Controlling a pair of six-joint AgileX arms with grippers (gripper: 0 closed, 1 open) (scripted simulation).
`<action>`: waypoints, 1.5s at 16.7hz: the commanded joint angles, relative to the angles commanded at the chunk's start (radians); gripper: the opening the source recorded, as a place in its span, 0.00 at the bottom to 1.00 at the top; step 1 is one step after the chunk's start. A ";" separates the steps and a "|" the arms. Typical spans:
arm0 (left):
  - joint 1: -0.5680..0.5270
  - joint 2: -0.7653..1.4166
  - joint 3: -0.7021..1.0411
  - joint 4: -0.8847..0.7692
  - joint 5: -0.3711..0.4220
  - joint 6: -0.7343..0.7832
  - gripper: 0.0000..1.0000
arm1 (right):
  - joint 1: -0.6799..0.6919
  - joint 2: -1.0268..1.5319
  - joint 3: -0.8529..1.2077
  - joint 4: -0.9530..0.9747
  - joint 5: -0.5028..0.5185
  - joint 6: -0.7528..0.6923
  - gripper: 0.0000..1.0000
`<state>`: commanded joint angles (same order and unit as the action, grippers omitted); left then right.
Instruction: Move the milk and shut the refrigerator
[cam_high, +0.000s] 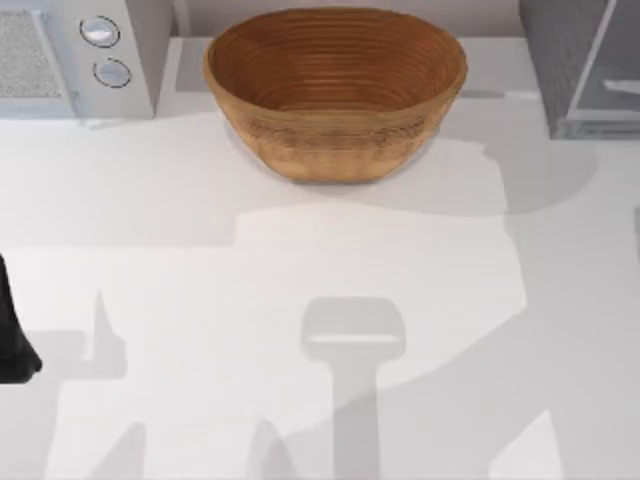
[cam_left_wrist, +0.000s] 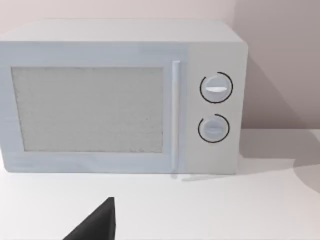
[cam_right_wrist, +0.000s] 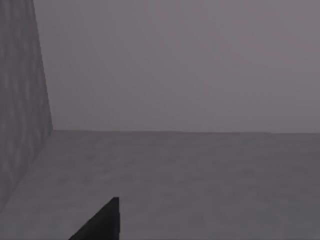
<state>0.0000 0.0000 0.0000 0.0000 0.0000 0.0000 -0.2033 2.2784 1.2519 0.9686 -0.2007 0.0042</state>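
Refrigerator (cam_high: 580, 65) sits at your table's far right corner, well apart from your left arm (cam_high: 12, 335) at the left edge; can't tell its finger state.

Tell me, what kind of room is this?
Probably a pretend kitchen on a white table. There is a grey microwave with two round knobs at the back left, a woven basket in the middle, and a big grey refrigerator at the back right.
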 joint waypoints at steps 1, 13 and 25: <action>0.000 0.000 0.000 0.000 0.000 0.000 1.00 | 0.000 -0.020 -0.012 -0.013 0.003 0.004 1.00; 0.000 0.000 0.000 0.000 0.000 0.000 1.00 | 0.018 -0.997 -0.513 -0.479 0.121 0.056 1.00; 0.000 0.000 0.000 0.000 0.000 0.000 1.00 | 0.173 -2.175 -1.170 -0.925 0.198 0.005 1.00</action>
<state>0.0000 0.0000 0.0000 0.0000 0.0000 0.0000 -0.0299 0.1035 0.0815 0.0436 -0.0025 0.0088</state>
